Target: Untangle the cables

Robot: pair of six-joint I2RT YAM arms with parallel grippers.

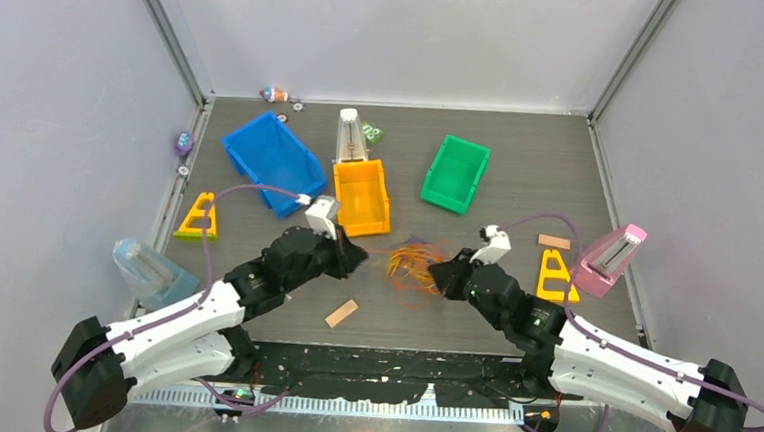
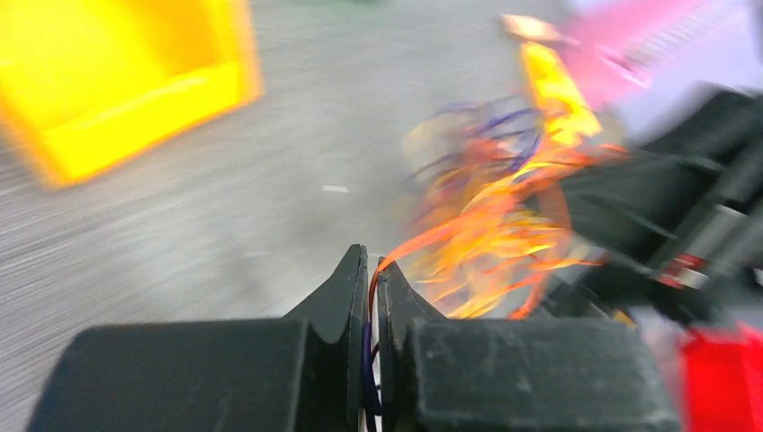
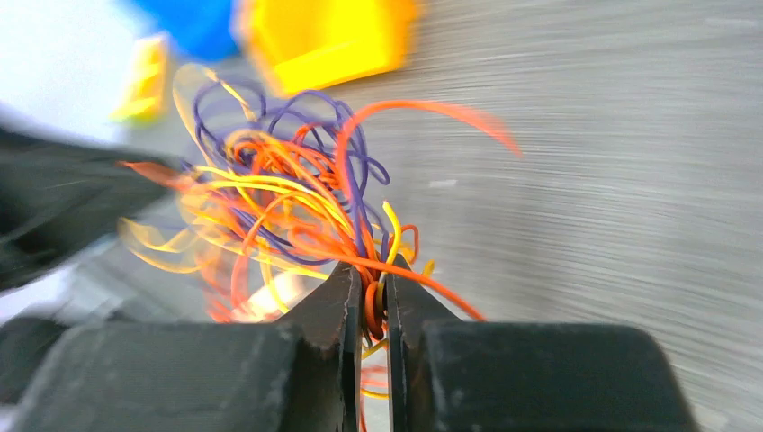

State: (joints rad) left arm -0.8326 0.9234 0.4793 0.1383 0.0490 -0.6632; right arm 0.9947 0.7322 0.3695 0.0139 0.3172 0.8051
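The cables are a small tangle of orange, yellow and purple loops held between the two grippers over the table's middle. My left gripper is at the tangle's left side, shut on an orange and a purple strand. The blurred tangle stretches away from it toward the right arm. My right gripper is at the tangle's right side, shut on several orange and yellow strands. The rest of the tangle fans out to its left.
An orange bin, a blue bin and a green bin stand behind the tangle. Yellow triangle frames lie left and right. A pink wedge is far right, a wooden block near front, a plastic bottle at left.
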